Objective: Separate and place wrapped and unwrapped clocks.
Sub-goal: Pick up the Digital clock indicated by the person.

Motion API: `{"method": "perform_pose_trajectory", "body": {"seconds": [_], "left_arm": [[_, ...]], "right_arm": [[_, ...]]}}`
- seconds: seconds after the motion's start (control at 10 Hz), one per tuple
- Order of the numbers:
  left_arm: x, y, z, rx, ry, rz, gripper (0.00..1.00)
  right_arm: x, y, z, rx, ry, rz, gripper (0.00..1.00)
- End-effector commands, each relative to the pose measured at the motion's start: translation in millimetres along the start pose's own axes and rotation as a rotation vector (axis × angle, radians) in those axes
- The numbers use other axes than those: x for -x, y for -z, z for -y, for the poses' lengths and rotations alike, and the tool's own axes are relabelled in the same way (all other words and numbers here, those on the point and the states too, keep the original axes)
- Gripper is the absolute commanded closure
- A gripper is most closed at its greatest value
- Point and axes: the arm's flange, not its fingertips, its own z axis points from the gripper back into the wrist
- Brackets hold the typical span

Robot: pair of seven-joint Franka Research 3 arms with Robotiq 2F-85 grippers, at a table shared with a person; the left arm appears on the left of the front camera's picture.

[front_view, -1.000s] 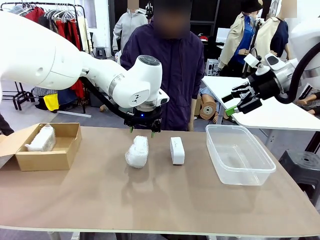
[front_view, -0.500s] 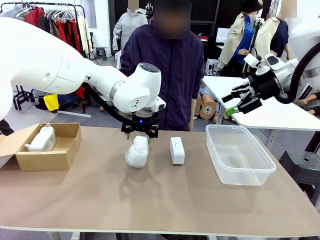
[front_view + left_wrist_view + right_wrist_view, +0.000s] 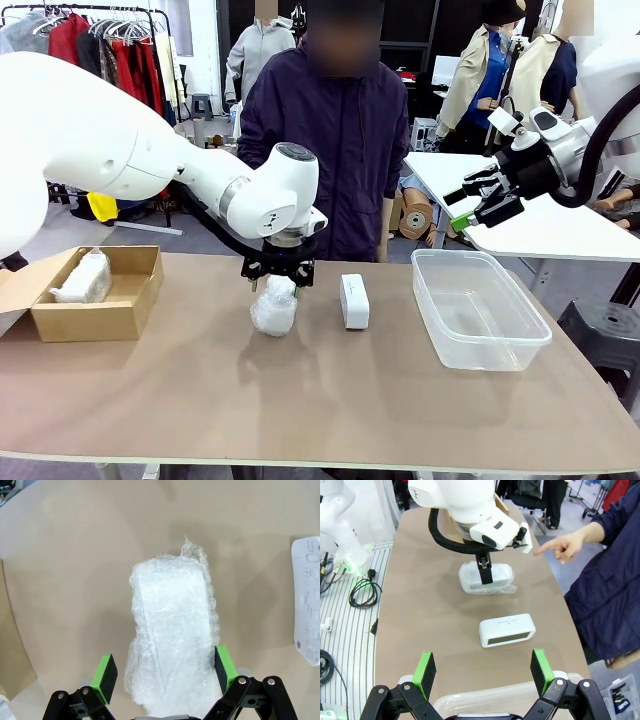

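One wrapped clock (image 3: pixel 274 310), a lumpy bubble-wrap bundle, lies at mid table. My left gripper (image 3: pixel 276 281) is low over its far end and open. In the left wrist view the green pads (image 3: pixel 105 677) straddle the bundle (image 3: pixel 170 630), with a gap at the left pad. The unwrapped clock (image 3: pixel 354 300), a smooth white block, lies just right of it, also seen at the wrist view's edge (image 3: pixel 306 600). A second wrapped clock (image 3: pixel 84 277) rests inside the cardboard box (image 3: pixel 95 318). My right gripper (image 3: pixel 466 211) hangs open in the air, looking down at the bare clock (image 3: pixel 507 630) and the bundle (image 3: pixel 504 575).
A clear plastic tub (image 3: pixel 490 360) stands at the table's right, its rim below my right gripper (image 3: pixel 483 672). A person stands at the far side, one hand (image 3: pixel 565 545) pointing toward the table. Bare tabletop lies toward the near edge.
My left gripper has dropped from above the bundle's far end down around it. The right arm has not moved.
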Motion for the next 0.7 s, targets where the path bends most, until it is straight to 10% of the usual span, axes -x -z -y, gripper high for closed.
{"method": "perform_pose_trajectory", "body": {"seconds": [0.0, 0.2, 0.6], "left_arm": [[5.0, 9.1, 0.6, 0.008, -0.023, -0.006, 0.00], [7.9, 16.7, 2.3, 0.006, -0.012, -0.035, 0.00], [8.8, 9.3, 1.9, -0.016, 0.021, -0.013, 0.79]], "right_arm": [[-1.9, -0.8, -0.7, -0.002, -0.008, 0.006, 0.00], [-1.9, -0.8, -0.7, -0.002, -0.008, 0.006, 0.00], [-1.9, -0.8, -0.7, -0.002, -0.008, 0.006, 0.00]]}}
